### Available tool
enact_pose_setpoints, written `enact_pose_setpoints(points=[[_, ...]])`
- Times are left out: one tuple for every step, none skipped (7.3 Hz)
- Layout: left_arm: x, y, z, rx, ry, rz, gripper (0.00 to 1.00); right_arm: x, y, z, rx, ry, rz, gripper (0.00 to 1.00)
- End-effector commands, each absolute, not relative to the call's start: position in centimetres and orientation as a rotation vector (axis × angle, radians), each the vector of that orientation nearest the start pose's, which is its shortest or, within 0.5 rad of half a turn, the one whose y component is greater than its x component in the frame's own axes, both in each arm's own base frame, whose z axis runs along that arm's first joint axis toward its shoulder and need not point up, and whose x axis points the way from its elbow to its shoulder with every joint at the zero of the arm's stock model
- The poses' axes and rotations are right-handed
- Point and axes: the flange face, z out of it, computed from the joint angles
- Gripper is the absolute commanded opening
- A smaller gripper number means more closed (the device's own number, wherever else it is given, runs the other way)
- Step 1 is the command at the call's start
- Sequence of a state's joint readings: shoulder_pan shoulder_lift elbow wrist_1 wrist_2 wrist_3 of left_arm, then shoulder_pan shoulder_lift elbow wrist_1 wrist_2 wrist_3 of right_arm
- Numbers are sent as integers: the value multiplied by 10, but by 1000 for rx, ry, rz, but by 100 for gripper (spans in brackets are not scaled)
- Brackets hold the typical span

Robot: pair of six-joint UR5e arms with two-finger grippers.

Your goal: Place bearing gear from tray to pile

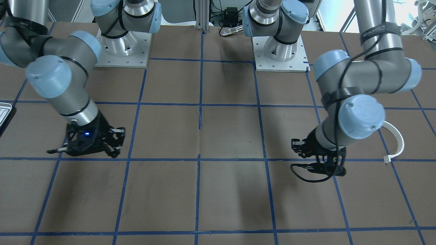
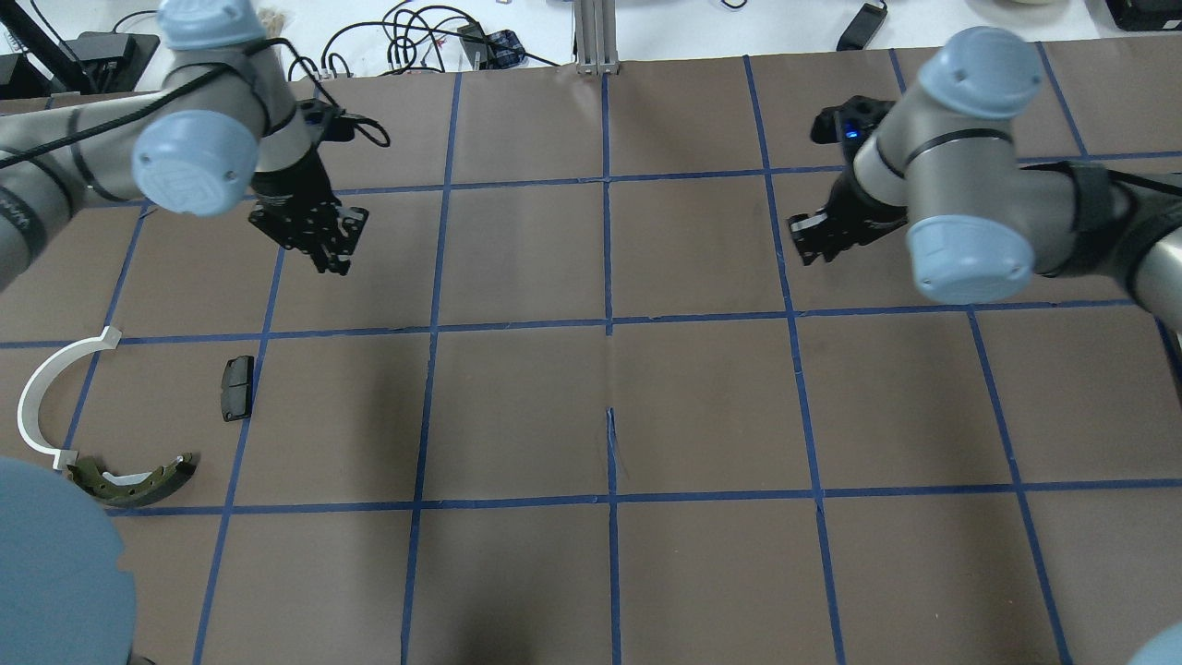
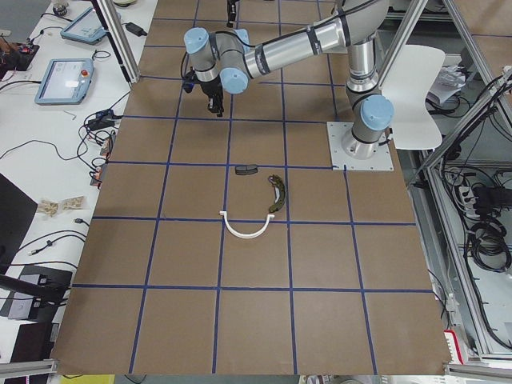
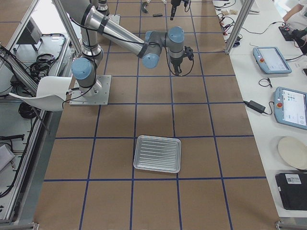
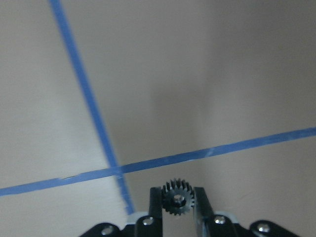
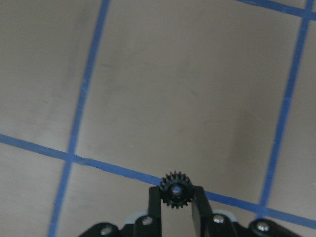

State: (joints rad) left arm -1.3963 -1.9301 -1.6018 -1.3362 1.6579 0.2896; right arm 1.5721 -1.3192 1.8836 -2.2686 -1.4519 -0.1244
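We note the left jaws clamped on a small black gear point(image 5: 177, 198), clear above the worktop point(image 5: 207, 74). The right jaws pinch a second black gear point(image 6: 174, 189). The black pad point(image 2: 237, 388), white half-ring point(image 2: 42, 397) and brake shoe point(image 2: 129, 480) lie well apart from the left jaws, robot-side and leftward. The tray point(image 4: 157, 154) sits far right of the right jaws.

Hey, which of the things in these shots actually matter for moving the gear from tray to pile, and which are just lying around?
Part of the job:
left gripper shut on the left gear
right gripper shut on the right gear
tray
the pile: brake shoe, white half-ring, black pad

Just lying about, off the mat:
near tablet
far tablet
white plate
power adapter
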Motion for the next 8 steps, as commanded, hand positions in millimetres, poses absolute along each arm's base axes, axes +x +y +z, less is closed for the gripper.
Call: enact_pose_setpoints(points=[[90,-596,297,117,3080,309,0,300,-520,231,-43,2971,-263,0],[132,-587,289,106,3097,322,0,363,-492,190,29,2992,-250,0],[158,-575,274,50,3116,369,0,410,-472,164,68,3013,-245,0],[178,-559,258,2,3136,415,0,427,-465,159,179,2996,-220,12],[191,-545,242,-32,3151,449,0,430,-463,171,177,2985,-242,51],[195,-534,223,-18,3158,453,0,425,-468,177,179,2982,-257,100],[193,-522,200,-30,3158,447,0,420,-470,195,185,2978,-266,100],[190,-513,185,-38,3143,392,0,410,-475,210,183,3004,-229,100]])
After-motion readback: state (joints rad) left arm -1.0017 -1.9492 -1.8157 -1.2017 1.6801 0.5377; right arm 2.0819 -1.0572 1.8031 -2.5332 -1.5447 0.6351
